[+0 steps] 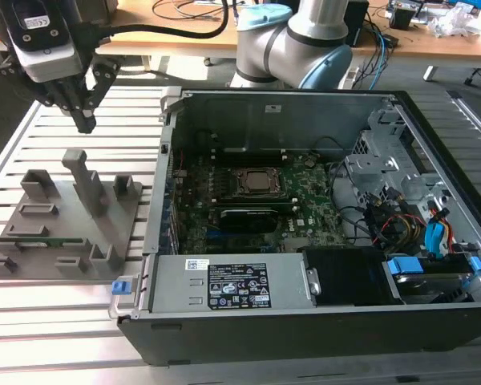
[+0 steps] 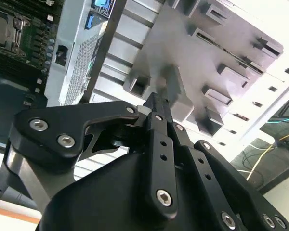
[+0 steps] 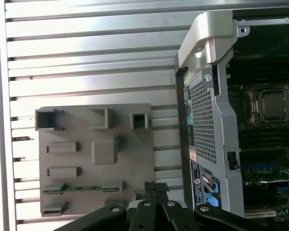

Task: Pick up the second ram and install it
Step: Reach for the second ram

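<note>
The black 2-finger gripper (image 1: 86, 120) hangs above the far edge of the grey plastic tray (image 1: 64, 226) and touches nothing. Its jaws are closed together and empty. The second ram (image 1: 52, 241), 1 thin green circuit-board stick, lies in a slot near the tray's near edge. The open black computer case (image 1: 305, 341) stands just beside the tray, on the exterior view's right.

The second ram (image 1: 44, 241) is green, its tray (image 1: 132, 212) grey, the hand (image 1: 86, 124) black.
</note>
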Robot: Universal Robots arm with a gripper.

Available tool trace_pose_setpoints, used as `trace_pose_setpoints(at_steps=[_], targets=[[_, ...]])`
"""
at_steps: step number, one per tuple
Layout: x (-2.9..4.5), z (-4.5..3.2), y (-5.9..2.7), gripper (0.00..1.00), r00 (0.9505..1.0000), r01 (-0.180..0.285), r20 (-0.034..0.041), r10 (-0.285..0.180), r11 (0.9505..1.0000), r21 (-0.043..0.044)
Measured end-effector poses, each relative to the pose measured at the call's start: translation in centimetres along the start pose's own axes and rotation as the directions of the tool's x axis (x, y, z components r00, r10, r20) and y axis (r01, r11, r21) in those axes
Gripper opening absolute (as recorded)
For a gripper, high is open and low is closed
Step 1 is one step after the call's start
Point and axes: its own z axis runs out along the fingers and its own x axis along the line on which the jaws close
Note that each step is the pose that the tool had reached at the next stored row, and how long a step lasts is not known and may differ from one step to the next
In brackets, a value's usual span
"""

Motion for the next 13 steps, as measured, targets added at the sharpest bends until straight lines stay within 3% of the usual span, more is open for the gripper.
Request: trace_pose_setpoints(at_steps=[13], targets=[[5.34, -0.06, -0.40, 0.10, 1.0000, 0.000, -0.0001, 0.000, 1.0000, 0.0000]])
